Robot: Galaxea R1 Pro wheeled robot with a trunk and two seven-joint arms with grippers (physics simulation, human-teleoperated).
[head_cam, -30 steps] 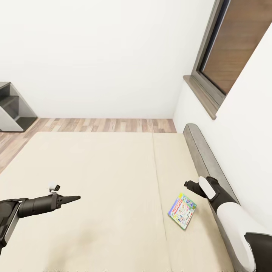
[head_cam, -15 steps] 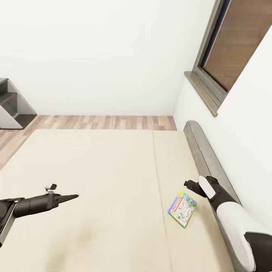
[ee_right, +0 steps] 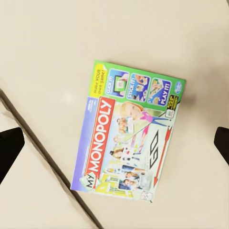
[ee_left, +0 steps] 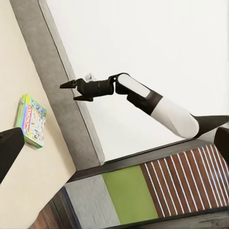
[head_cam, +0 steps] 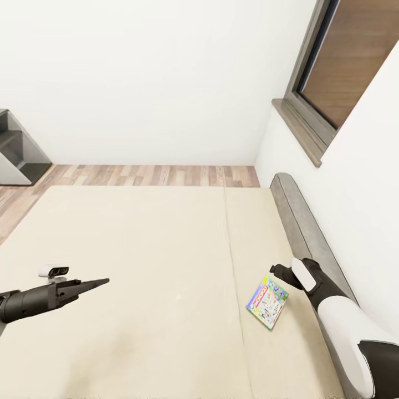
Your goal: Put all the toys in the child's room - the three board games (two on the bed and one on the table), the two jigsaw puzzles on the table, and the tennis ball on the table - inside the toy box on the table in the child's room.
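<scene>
A white Monopoly-style board game with a colourful border lies flat on the bed, on the beige mattress near the headboard. My right gripper hovers just above and beyond it, apart from it. The right wrist view looks straight down on the board game, with one dark fingertip at each side edge of that view, so the jaws stand wide open. The left wrist view takes in the right gripper and the board game. My left gripper hangs open over the mattress far to the left, holding nothing.
The grey headboard runs along the white wall at the right, under a dark-framed window. A grey stepped shelf stands on the wood-plank floor at the far left. Wide bare mattress lies between the arms.
The head view has shifted slightly, so the room sits a little higher. My left arm has drawn back to the left. The right arm and the board game have stayed put.
</scene>
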